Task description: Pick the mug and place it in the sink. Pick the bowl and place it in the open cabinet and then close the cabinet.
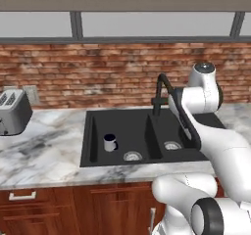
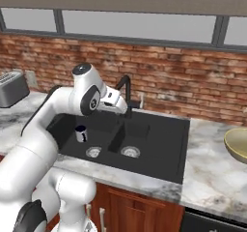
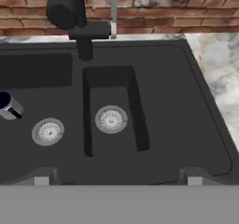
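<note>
At the far left of the left base view, a silver toaster (image 1: 13, 112) stands on the marble desk (image 1: 44, 153), against the brick wall (image 1: 98, 72), with a wall outlet (image 1: 32, 95) just beside it. Right of it, the black double-basin sink (image 1: 88, 136) is set into the desk. The mug (image 1: 110, 142) stands upright on the floor of the left basin, near that basin's silver drain (image 1: 133, 156) but apart from it; its dark handle points toward the drain. A second drain (image 1: 171, 145) sits in the right basin. The black faucet (image 1: 161, 89) rises behind the divider between the basins.

The white arm (image 1: 206, 102) reaches over the right part of the sink. The claw (image 3: 117, 181) hangs above the sink, its two fingertips (image 3: 42, 180) spread wide with nothing between them, well apart from the mug.

In the right base view, the bowl (image 2: 238, 144) rests on the desk at the far right, well clear of the sink, cut off by the frame edge. Reddish-brown low cabinet fronts (image 1: 73, 204) run beneath the desk.
</note>
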